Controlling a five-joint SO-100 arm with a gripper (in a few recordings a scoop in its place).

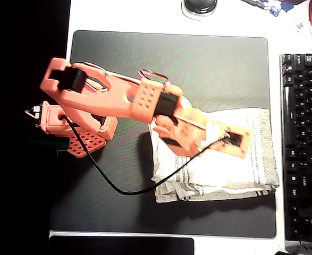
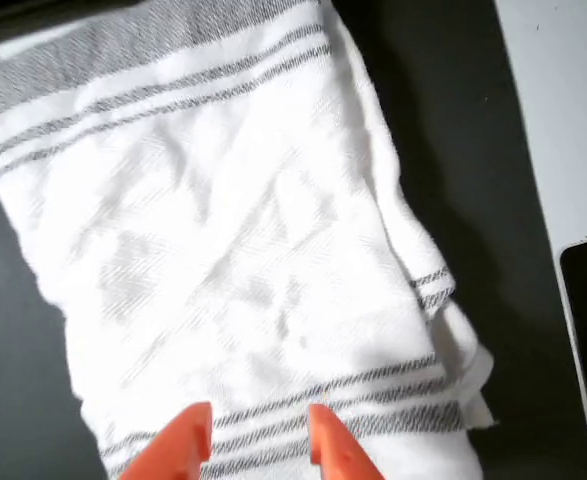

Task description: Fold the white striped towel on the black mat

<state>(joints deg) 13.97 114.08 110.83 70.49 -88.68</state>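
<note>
Towel (image 2: 233,250) under my gripper (image 2: 258,430), jaws slightly parted, empty; on mat (image 2: 453,150); next: pinch near edge

Overhead, the arm (image 1: 145,103) covers the towel's (image 1: 241,175) upper left part and a stretch of mat (image 1: 198,69) under it. The keyboard (image 1: 303,149) runs off the right edge, and the dark object (image 1: 200,5) at top centre is cut by the top edge. In the wrist view the claw (image 2: 258,445) is cropped at the bottom, only its fingertips (image 2: 188,430) in frame; towel cut off at the top and bottom.
</note>
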